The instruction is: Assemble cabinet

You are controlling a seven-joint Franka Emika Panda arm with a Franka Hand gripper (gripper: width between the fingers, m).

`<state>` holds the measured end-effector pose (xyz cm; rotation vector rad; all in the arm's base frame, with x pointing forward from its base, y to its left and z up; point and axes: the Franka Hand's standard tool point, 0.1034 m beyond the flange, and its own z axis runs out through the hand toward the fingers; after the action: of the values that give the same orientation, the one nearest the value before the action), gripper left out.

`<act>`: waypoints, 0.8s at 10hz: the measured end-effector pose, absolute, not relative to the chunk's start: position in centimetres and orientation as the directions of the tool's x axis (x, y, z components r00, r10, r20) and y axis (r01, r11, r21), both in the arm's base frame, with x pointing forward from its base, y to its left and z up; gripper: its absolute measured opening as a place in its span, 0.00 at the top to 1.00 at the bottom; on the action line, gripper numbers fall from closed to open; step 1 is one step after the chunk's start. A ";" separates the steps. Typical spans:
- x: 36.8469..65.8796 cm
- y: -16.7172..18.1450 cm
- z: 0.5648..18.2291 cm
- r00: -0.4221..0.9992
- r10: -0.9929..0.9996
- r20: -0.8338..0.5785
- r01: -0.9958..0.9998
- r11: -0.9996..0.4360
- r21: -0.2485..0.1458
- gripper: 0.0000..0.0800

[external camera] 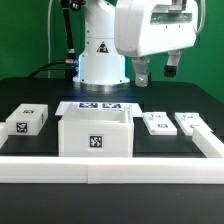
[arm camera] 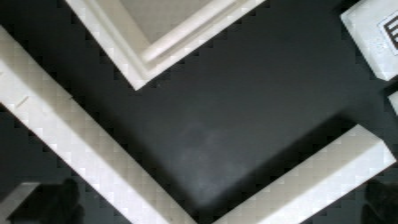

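Black table (external camera: 190,100), open-topped cabinet (external camera: 95,140), claw (external camera: 155,72) aloft, spread

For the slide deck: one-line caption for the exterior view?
Open hand hangs empty over the table; white open-topped box sits centre, small tagged blocks either side.

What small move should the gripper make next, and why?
Probably lower the gripper toward the flat white panel off to one side: its jaws stand open and empty, and that loose part lies apart from the cabinet.
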<state>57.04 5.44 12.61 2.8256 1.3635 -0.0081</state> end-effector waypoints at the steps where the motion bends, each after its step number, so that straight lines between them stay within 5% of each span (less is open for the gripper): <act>1: 57.0 5.4 12.6 0.622 0.783 -0.006 0.783 -0.622 0.002 0.00; 8: 57.0 5.2 12.5 0.559 0.829 0.004 0.829 -0.558 0.024 0.00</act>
<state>56.98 5.24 12.49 2.7566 1.4670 0.0228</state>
